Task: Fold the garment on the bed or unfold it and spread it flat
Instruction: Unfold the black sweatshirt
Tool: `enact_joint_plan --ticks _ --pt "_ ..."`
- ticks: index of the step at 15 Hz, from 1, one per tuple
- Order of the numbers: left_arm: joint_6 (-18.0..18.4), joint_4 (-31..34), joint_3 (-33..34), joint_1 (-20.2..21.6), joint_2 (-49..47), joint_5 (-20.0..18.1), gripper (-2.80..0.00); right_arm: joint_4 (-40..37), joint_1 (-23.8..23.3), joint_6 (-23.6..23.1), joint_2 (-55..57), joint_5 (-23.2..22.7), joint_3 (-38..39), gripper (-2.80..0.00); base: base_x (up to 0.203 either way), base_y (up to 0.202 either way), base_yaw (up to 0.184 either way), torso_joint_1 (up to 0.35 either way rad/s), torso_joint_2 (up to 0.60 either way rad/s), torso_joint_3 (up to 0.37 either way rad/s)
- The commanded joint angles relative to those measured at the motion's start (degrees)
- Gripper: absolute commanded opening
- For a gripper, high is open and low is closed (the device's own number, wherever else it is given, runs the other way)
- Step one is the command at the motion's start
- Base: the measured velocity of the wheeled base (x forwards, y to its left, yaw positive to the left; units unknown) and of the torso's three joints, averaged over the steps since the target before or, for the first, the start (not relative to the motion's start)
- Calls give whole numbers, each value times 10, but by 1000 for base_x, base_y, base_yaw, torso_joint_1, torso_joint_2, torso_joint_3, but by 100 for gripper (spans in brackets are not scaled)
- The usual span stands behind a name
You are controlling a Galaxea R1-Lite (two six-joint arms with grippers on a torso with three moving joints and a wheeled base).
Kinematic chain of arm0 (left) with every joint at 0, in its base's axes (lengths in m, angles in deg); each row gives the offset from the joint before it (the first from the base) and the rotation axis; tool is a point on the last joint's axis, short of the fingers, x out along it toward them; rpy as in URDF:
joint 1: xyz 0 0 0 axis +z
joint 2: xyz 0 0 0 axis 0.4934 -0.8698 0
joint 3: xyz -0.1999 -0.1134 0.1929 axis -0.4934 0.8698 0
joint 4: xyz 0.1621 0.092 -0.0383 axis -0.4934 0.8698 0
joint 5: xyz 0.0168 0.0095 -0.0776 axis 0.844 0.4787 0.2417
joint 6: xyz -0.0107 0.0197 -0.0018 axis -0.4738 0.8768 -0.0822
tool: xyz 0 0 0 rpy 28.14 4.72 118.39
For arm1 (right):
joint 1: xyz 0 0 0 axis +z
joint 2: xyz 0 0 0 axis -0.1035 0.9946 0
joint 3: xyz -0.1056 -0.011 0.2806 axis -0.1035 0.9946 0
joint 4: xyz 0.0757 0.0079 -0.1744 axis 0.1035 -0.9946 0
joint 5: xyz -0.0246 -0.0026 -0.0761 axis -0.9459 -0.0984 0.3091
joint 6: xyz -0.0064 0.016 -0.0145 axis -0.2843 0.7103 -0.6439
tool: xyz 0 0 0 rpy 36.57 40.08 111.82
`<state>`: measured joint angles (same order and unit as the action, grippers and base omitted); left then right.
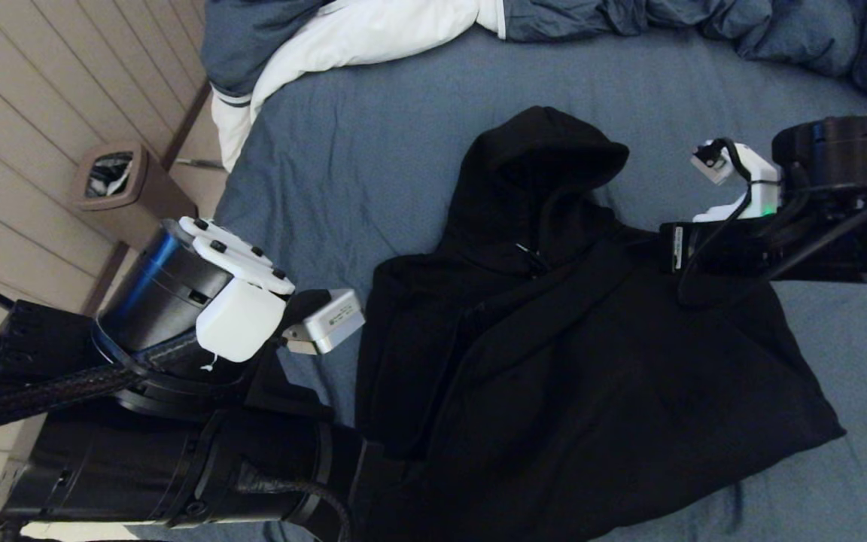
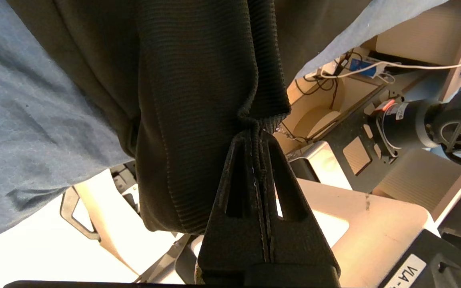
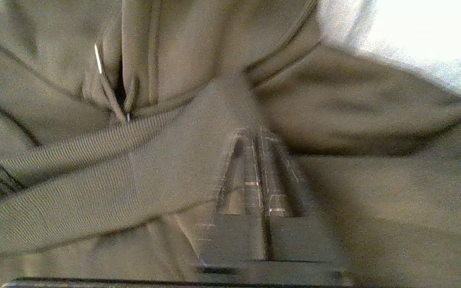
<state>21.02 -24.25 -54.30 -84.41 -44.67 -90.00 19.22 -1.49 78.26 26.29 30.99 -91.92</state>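
The black hooded garment (image 1: 591, 361) lies on the blue-grey bed (image 1: 373, 150), hood toward the far side, its body doubled over. Its ribbed hem (image 3: 74, 180) runs across just below the zipper pull (image 3: 98, 58). My right gripper (image 3: 255, 134) comes in from the right and rests on the garment by the collar and shoulder (image 1: 652, 245). My left gripper (image 2: 257, 132) is at the near left edge of the bed, shut on a bunched piece of ribbed hem (image 2: 198, 100) that hangs over the bed's side. In the head view the left arm hides that gripper.
A puffy blue-grey duvet with white lining (image 1: 373, 30) is heaped along the far side of the bed. A brown waste bin (image 1: 114, 177) stands on the pale floor left of the bed. Below the bed edge are my base and some cables (image 2: 358, 68).
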Motion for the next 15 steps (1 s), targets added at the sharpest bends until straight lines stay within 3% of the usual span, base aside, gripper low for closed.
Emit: enact_joint_plan --ticks 1,12,13,15 --pt "-2 1 -1 0 -3 0 -280 17 3 -11 -3 -5 15 0 0 0 0 0 0 0" --pt "1 1 -8 0 -13 1 -280 20 6 -50 -15 -10 45 0 0 0 0 0 0 0" --pt "1 1 -9 0 -13 1 -280 19 11 -50 -15 -10 46 -280 0 0 0 0 0 0" --pt "1 1 -9 0 -16 1 -280 20 19 -51 -14 -10 53 -280 0 0 0 0 0 0"
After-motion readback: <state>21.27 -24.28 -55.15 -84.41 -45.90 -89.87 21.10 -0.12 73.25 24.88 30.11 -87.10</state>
